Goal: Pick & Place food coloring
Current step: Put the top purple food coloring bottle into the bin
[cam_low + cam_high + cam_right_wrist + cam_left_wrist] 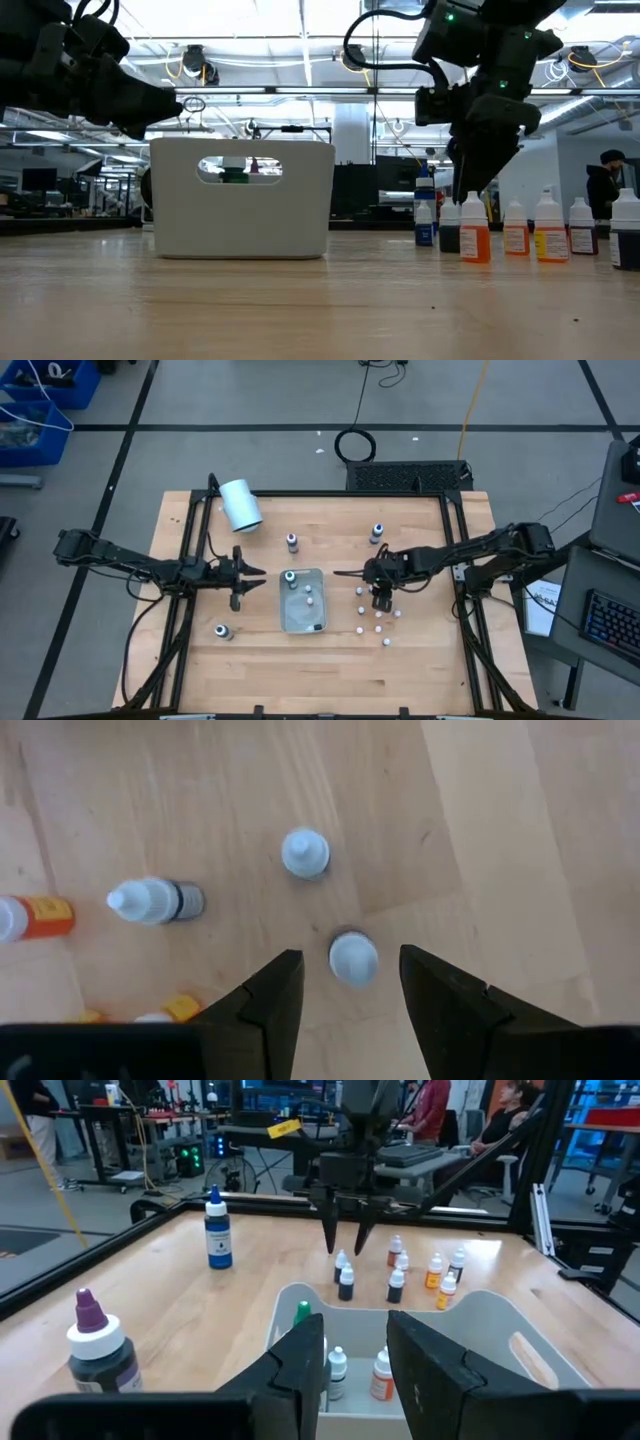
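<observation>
From above, the right pincer (380,603) hangs over a cluster of small bottles (379,628) right of the clear tray (302,622) on the worktop (420,670). The left pincer (239,577) waits beside the tray, released. The right wrist view shows spread fingers (272,995) straddling one white-capped bottle (353,957).

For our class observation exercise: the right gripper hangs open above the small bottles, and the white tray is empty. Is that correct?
Not quite. The tray is not empty: the left wrist view shows small bottles standing inside it. The right gripper does hang open above bottles on the table.
</observation>
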`<control>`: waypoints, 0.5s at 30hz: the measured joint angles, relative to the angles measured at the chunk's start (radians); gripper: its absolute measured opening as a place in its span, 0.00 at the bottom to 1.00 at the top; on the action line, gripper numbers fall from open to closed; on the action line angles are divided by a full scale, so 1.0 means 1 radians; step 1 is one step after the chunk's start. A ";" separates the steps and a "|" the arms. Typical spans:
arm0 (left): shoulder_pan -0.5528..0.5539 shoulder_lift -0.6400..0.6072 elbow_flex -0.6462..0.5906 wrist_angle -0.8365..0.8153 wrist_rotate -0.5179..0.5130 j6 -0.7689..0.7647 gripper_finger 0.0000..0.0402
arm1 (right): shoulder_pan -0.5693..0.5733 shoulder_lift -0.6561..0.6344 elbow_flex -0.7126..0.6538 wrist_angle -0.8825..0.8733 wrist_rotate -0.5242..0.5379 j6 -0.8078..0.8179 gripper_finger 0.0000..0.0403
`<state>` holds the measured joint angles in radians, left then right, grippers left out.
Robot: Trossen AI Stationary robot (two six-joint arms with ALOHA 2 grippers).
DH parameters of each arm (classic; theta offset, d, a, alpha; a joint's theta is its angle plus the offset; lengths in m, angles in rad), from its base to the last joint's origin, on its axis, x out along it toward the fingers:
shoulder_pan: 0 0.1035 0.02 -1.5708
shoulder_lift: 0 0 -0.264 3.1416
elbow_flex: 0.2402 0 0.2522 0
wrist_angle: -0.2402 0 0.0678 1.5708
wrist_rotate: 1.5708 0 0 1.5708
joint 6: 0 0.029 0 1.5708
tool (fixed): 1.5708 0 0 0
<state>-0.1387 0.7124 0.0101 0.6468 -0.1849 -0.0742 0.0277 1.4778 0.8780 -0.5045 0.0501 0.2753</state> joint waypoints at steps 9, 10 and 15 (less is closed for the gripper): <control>-0.001 0.001 0.000 -0.003 0.001 -0.007 0.29 | -0.002 0.049 0.000 0.013 0.001 -0.007 0.39; -0.001 0.001 0.000 -0.002 0.001 -0.007 0.29 | -0.002 0.048 0.000 0.014 0.001 -0.007 0.39; -0.001 0.001 0.000 0.000 0.001 -0.006 0.29 | -0.002 0.047 0.000 0.020 0.003 -0.001 0.38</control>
<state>-0.1394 0.7132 0.0101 0.6464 -0.1841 -0.0807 0.0253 1.5249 0.8776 -0.4843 0.0536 0.2738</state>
